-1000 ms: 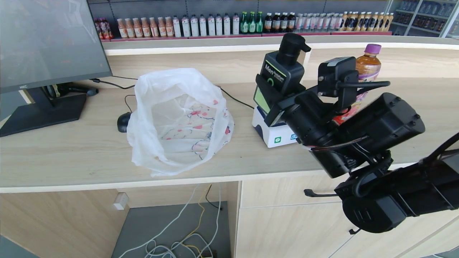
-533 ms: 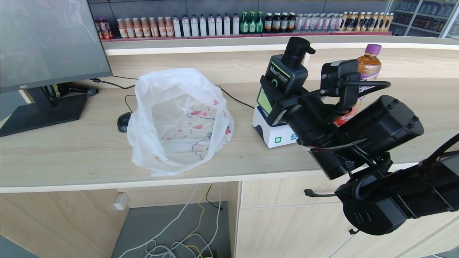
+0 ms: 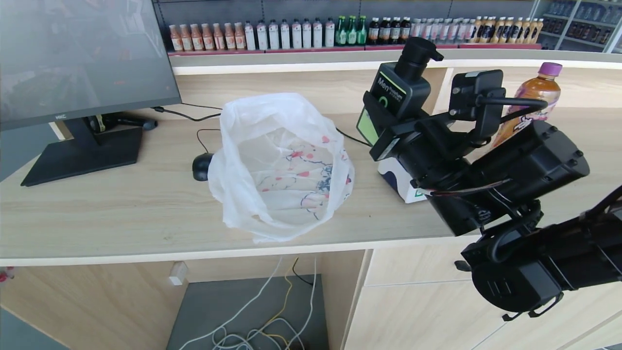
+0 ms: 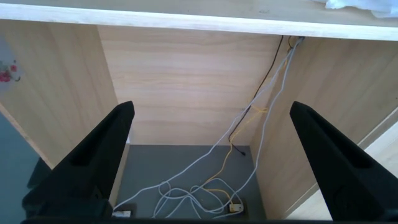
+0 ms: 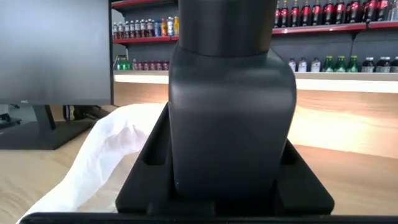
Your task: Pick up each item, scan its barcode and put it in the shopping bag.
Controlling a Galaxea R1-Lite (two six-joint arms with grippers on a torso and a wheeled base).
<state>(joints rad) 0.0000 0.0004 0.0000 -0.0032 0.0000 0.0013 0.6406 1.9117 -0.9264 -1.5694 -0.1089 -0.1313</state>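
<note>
Camera has shifted. Allowing for that, the right tool (image 3: 392,116) has moved the bottle (image 3: 401,90) toward the bag (image 3: 282,165). Judgement: scan likely done, bagging begun. The tool is clamped on the bottle, which is slightly tilted above the tabletop (image 3: 121,209), over the scanner's bag side and not yet over the bag. Left tool (image 4: 214,162) hangs wide below the tabletop edge.

The shopping bag (image 3: 282,165) was thin, crinkled translucent plastic, the counter (image 3: 121,209) matt pale wood grain, the pump bottle (image 3: 401,90) smooth dark plastic.
</note>
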